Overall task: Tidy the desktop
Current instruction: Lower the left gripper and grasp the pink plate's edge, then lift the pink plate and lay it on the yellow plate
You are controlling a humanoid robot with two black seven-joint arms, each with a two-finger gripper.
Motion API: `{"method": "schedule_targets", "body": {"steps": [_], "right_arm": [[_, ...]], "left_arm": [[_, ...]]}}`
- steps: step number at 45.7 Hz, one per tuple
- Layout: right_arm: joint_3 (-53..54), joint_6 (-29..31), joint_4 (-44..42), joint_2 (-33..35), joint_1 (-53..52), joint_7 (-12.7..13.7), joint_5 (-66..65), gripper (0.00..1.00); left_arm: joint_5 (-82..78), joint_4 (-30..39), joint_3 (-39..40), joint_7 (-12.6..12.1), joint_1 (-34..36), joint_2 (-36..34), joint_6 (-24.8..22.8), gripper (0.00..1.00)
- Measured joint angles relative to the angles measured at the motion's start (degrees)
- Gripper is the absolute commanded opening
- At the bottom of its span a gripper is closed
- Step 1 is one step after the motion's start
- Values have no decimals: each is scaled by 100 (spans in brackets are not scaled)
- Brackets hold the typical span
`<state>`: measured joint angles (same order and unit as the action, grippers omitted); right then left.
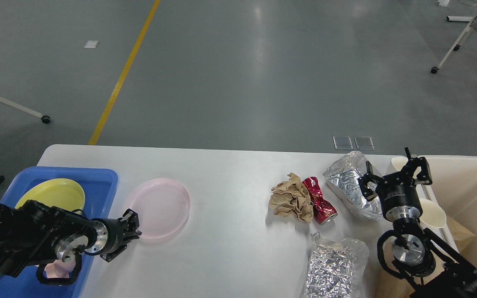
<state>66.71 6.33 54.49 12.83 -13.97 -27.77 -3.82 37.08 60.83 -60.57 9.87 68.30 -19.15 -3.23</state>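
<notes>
The white counter [230,182] spans the lower view, still cluttered. The cream bin [470,182] at its right end holds some waste; the blue tray [97,176] at its left end holds a yellow plate [52,194]. Left to clear, I judge: two foil bags [348,188] [333,265], a pink plate [160,207], crumpled brown paper [290,198], a crushed red can [319,200]. The left tool [133,229] touches the pink plate's rim, its grip impossible to tell. The right tool [393,169] hovers spread, empty. No writing is legible.
</notes>
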Motion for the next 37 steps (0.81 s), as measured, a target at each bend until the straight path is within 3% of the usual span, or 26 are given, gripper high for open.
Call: {"method": "schedule_targets", "body": {"steps": [12, 19, 23, 28, 37], "right_arm": [[0, 0, -1, 0, 0, 0, 0, 100], [0, 0, -5, 0, 0, 0, 0, 100], [0, 0, -5, 0, 0, 0, 0, 100], [0, 0, -5, 0, 0, 0, 0, 100], [0, 0, -6, 0, 0, 0, -1, 100]], "left_arm": [[-18, 74, -7, -17, 99, 2, -81, 0], [-55, 436, -228, -370, 672, -91, -217, 0], [-67, 774, -667, -533, 1368, -198, -623, 0], [-66, 1239, -1314, -549, 2409, -333, -1384, 0], [-4, 2207, -2493, -363, 4562, -418, -2392, 0]]}}
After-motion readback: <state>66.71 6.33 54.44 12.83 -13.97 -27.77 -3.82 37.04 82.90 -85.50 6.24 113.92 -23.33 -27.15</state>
